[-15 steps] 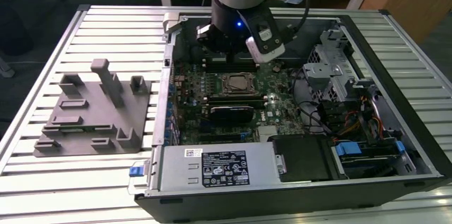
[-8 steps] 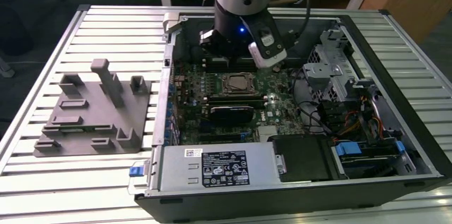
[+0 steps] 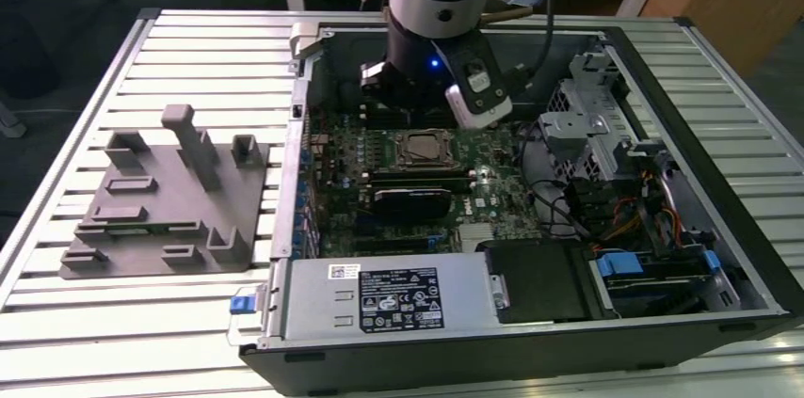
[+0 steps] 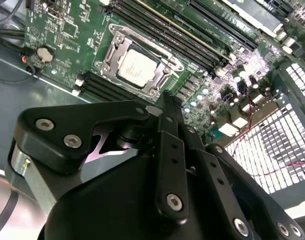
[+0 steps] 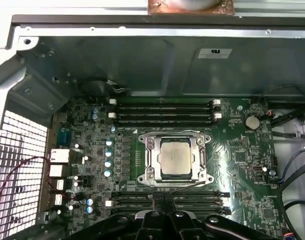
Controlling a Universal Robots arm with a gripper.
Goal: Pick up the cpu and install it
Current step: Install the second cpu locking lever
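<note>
- The cpu [image 5: 174, 157] sits seated in the motherboard socket [image 5: 148, 156], its pale silver top facing up, framed by the socket's metal bracket; it shows the same way in the second wrist view [image 4: 136, 67] and in the exterior view [image 3: 421, 146].
- The gripper [image 5: 164, 200] hangs above the motherboard [image 5: 242, 165], just beside the socket and apart from the cpu. Its fingers [image 4: 168, 107] are pressed together, clenched on nothing, as both wrist views show.
- In the exterior view the arm [image 3: 440, 3] stands over the far part of the open computer case [image 3: 653, 69], with its wrist [image 3: 434, 78] low inside the case, near the case's far wall.
- Dark memory slots [image 5: 165, 112] run in rows on both sides of the socket; a coin battery [image 5: 251, 121] lies on the board near one end of those rows.
- A silver finned heatsink block [image 3: 481, 236] sits on the board toward the case's near edge, well apart from the socket.
- A power supply box [image 3: 377, 294] with a label fills the near edge of the case.
- A grey fixture [image 3: 169, 196] rests on the slatted worktop [image 3: 75, 323], beside the case toward the exterior view's left, not touching it.
</note>
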